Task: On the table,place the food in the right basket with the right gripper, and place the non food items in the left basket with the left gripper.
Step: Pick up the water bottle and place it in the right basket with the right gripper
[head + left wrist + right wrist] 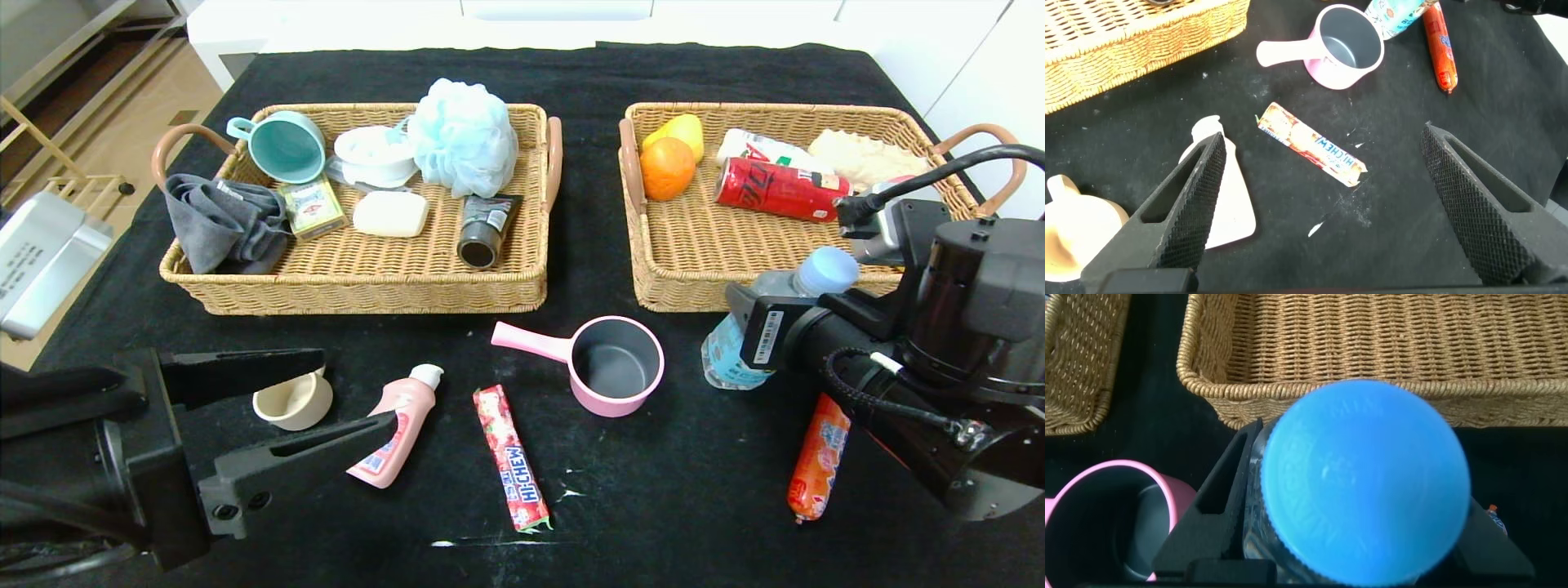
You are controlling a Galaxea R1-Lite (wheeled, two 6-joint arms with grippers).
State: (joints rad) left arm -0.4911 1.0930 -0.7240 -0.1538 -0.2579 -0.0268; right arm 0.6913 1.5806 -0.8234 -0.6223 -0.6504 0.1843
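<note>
Right gripper [747, 327] at bottle [739, 343], fingers [1221, 506] pinching it either side below blue cap [1364, 482]; bottle upright on bench [694, 490], just in front of right basket [686, 286]. Left gripper [326, 392] low over bench's left front, fingers [1188, 204] spread wide, nothing between them. Cup [294, 400] and pink bottle [396, 429] beside its tips. Hi-Chew [512, 457], saucepan [612, 363], sausage [816, 457] on bench. Left basket [367, 286] behind.

White cabinets [555, 12] behind, wood floor [106, 114] at left — a pale wooden rack [41, 139] standing there.
</note>
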